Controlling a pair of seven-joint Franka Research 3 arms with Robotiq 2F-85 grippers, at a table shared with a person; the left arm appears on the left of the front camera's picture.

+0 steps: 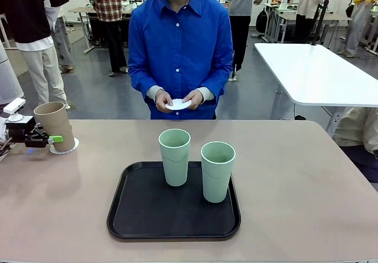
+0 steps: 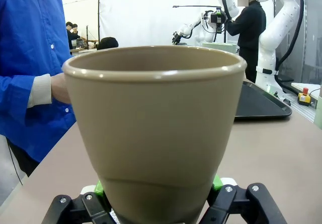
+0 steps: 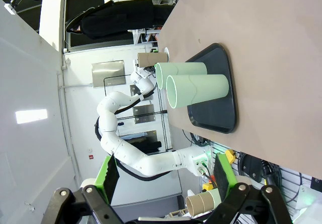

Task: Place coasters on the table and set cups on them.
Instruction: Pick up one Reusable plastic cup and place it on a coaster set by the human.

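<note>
At the left edge of the front view, the left gripper (image 1: 51, 138) is clenched on the tan cup (image 1: 52, 118), which stands on a coaster (image 1: 66, 149) on the bench (image 1: 295, 174); its wrist view adds the green pads (image 2: 217, 182) pressing the cup's lower wall. Mid-frame, two green cups (image 1: 175, 156) stand on a black tray (image 1: 136, 216), and behind them a person's hands (image 1: 162, 100) hold a second coaster (image 1: 178, 104). The right wrist view shows the right gripper (image 3: 166, 176) released along its bottom edge, grasping nothing.

right gripper (image 3: 165, 176) jaws wide apart, nothing between; 2 mint cups (image 3: 198, 90) standing on black tray (image 3: 216, 114) on table (image 3: 271, 48); tan cup (image 3: 151, 59) beyond tray, left arm (image 3: 131, 156) reaching to it
</note>
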